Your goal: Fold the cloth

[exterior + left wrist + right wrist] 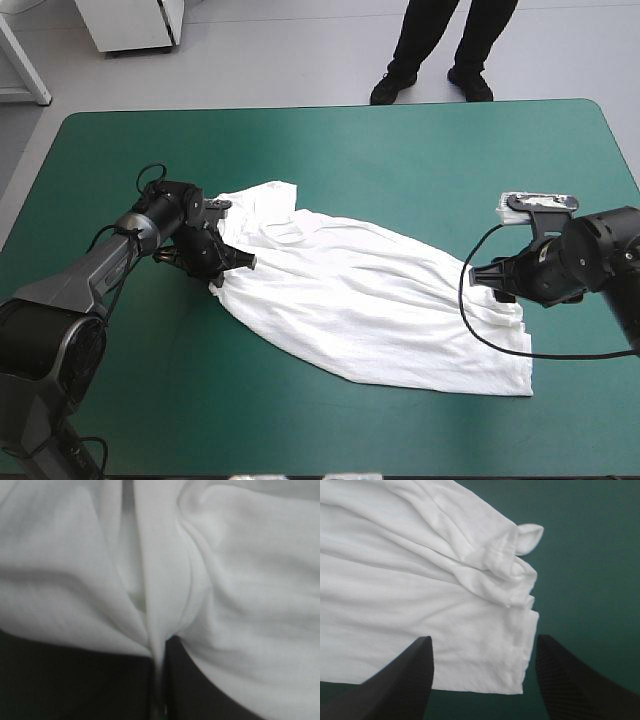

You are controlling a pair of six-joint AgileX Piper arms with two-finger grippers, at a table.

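- One white T-shirt point(370, 300) is seen in the high view, spread in loose wrinkles on the teal-green desk point(330, 150). It is laid on a slant, from its collar end left of the middle to its hem near the right front.
- The left gripper point(228, 268) is set at the left edge of the collar end, touching the fabric. The right gripper point(488, 278) is held just beside the far right edge of the hem end. The state of either pair of fingers cannot be told from this view.
- Left wrist view: everything ahead of the gripper is covered by white folds of the T-shirt point(240, 580). The black fingers point(75, 680) are pressed all but together, and a narrow ridge of fabric is pinched between them.
- Right wrist view: the black fingers point(405, 680) are spread wide apart. A hemmed corner of the T-shirt point(420, 580) is laid flat on the desk between and ahead of them. Bare teal-green desk point(590, 555) is shown beyond that corner.
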